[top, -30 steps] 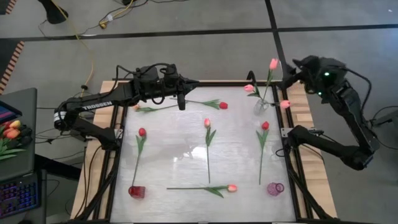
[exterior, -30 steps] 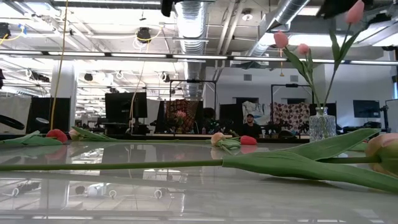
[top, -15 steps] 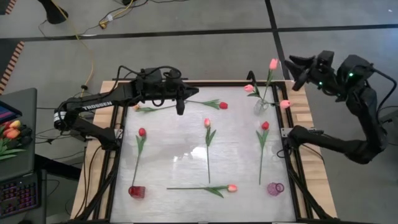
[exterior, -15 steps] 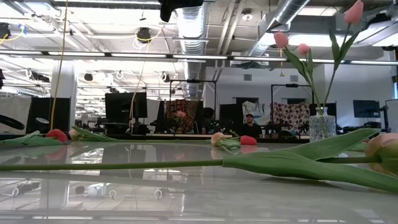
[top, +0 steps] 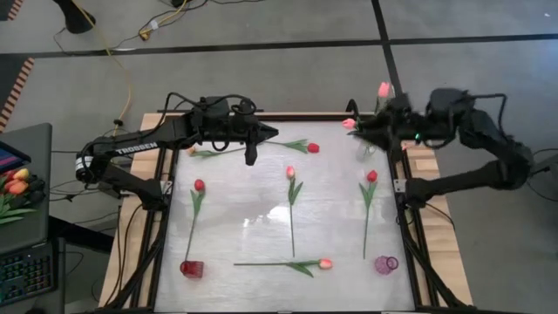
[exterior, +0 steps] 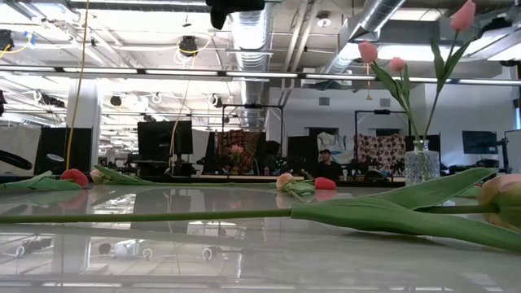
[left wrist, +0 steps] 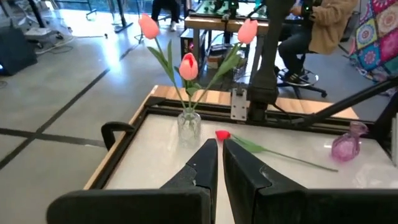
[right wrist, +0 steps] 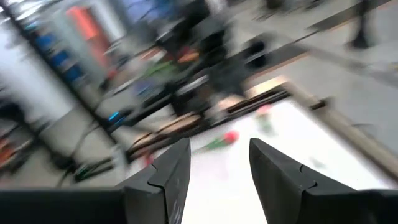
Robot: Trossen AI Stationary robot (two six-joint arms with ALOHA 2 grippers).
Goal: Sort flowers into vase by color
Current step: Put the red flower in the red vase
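Right gripper [top: 364, 131] empty, fingers apart, beside the clear vase [top: 367, 148] holding pink flowers [top: 384, 89]. Left gripper [top: 251, 157] closed, empty, above table [top: 261, 214].

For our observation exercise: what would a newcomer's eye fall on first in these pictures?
The clear vase at the table's far right corner, holding three pink tulips. Next, single tulips lying scattered over the white table. The right gripper, open, hangs by the vase; the left gripper, shut, hangs above the far left.
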